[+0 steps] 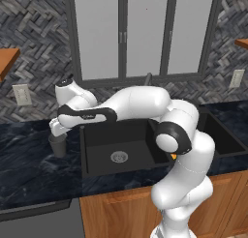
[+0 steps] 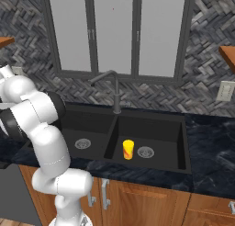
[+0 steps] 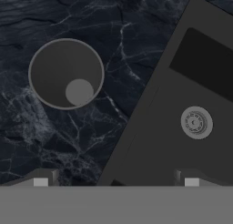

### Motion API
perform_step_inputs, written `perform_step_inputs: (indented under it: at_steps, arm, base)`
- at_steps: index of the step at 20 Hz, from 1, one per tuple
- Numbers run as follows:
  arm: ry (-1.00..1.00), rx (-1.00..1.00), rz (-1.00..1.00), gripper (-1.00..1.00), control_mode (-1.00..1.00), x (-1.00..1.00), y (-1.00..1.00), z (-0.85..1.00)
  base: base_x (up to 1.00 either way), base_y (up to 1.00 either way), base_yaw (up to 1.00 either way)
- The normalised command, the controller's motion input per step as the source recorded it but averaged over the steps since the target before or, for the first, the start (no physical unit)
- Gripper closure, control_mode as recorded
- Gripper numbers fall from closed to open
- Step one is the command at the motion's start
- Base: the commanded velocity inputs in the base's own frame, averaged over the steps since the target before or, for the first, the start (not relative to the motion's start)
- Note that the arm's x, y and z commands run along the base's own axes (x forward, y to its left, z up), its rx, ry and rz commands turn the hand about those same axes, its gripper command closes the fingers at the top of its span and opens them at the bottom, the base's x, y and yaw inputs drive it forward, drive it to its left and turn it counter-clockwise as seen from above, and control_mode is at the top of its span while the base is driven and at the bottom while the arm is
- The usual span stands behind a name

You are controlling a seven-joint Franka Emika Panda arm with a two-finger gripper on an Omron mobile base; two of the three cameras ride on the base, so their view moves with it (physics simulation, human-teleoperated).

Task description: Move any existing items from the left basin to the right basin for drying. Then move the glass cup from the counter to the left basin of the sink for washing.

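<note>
The glass cup (image 1: pixel 58 145) stands upright on the black counter (image 1: pixel 29 169), just left of the sink's left basin (image 1: pixel 99 147). My gripper (image 1: pixel 55 132) hangs right above it, open and holding nothing. In the hand view I look down into the cup (image 3: pixel 66 73), which lies ahead and left of the wide-apart fingertips, with the gripper (image 3: pixel 116 182) over the counter's edge beside the left basin (image 3: pixel 159 141). The yellow cup (image 2: pixel 128 149) stands in the right basin (image 2: pixel 158 126), near its drain. The left basin (image 2: pixel 85 126) holds nothing but its drain.
A slim dark faucet (image 2: pixel 113 89) rises behind the sink's central divider. My arm stretches leftward across the left basin. A wall outlet (image 1: pixel 21 94) sits behind the cup, and wooden cabinets (image 2: pixel 147 202) run below the counter.
</note>
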Motion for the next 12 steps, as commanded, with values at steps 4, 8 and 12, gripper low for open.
perform_step_inputs:
  at_steps: [4, 8, 12]
  arm:
    - [0.0, 0.0, 0.0, -1.0, -1.0, 0.04, 0.05, 0.0]
    - [0.0, 0.0, 0.0, -1.0, -1.0, 0.06, 0.06, 0.0]
    - [0.01, 0.0, 0.0, -1.0, -1.0, 0.08, 0.09, 0.0]
  base:
    - [0.0, 0.0, 0.0]
    - [0.0, 0.0, 0.0]
    - [0.0, 0.0, 0.0]
